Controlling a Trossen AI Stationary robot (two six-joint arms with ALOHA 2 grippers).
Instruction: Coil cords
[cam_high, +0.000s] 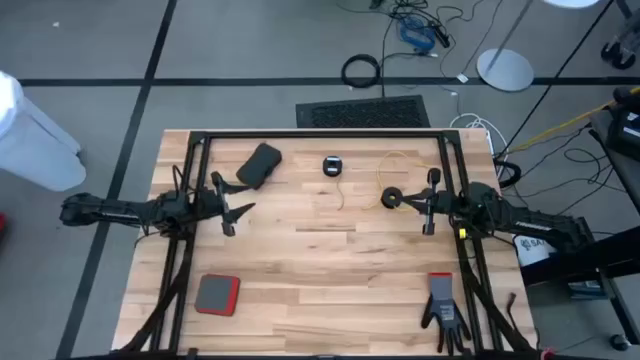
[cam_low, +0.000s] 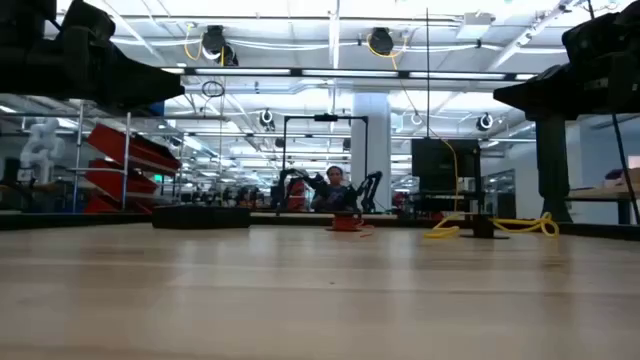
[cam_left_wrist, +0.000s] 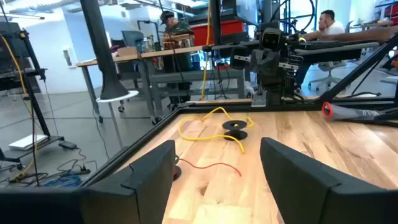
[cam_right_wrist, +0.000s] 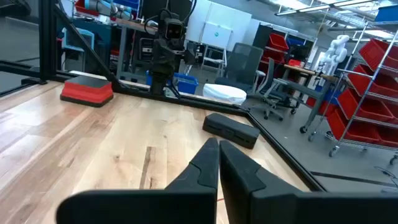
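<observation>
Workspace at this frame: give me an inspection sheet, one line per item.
Surface: light wooden table inside a black frame.
Job's things: thin yellow cord with a round black reel; thin red-orange cord running from a second black reel.
Clutter: dark flat case, red-and-grey pad, grey-black glove.
End effectors: left end effector open, empty; right end effector shut beside the yellow cord's reel.
Cables: loose cables on the floor beyond the table.
Surroundings: people at desks behind.

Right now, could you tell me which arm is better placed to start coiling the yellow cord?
The right arm, likely: its right gripper sits beside the yellow cord and its black reel, fingers shut. The left gripper, open, is across the table.
</observation>
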